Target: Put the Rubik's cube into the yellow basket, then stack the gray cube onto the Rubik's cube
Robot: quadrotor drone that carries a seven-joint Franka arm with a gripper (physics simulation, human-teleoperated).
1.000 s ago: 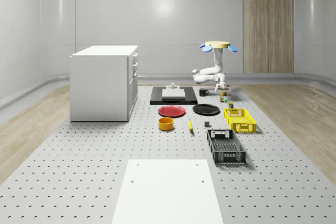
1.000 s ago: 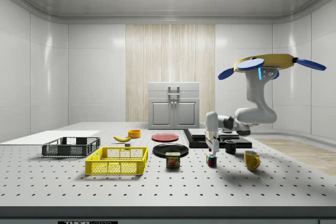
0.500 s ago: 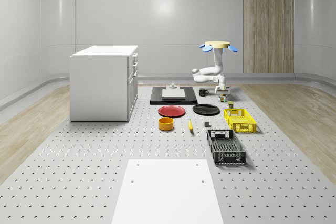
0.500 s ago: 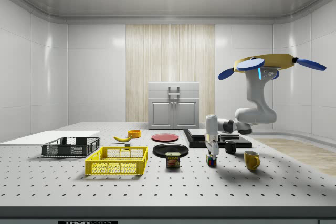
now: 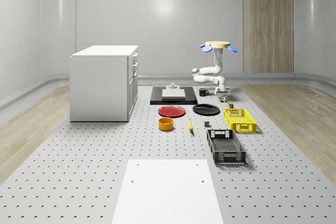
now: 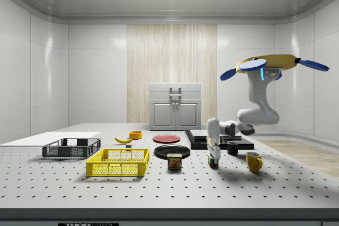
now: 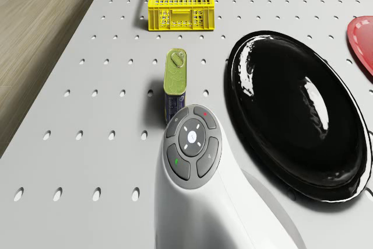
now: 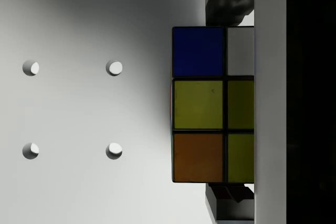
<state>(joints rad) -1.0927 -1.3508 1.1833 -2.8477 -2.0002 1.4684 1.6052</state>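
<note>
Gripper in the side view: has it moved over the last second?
Yes. The gripper has come down toward the Rubik's cube on the table, beside the Spam can, which stays put; the drone hovers above.

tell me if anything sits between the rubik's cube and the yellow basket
Yes. In the side view the spam can stands on the table between the Rubik's cube, which sits at the pincer below the hovering drone, and the yellow basket. A low, straight carry might clip it; lifting over should clear it.
</note>
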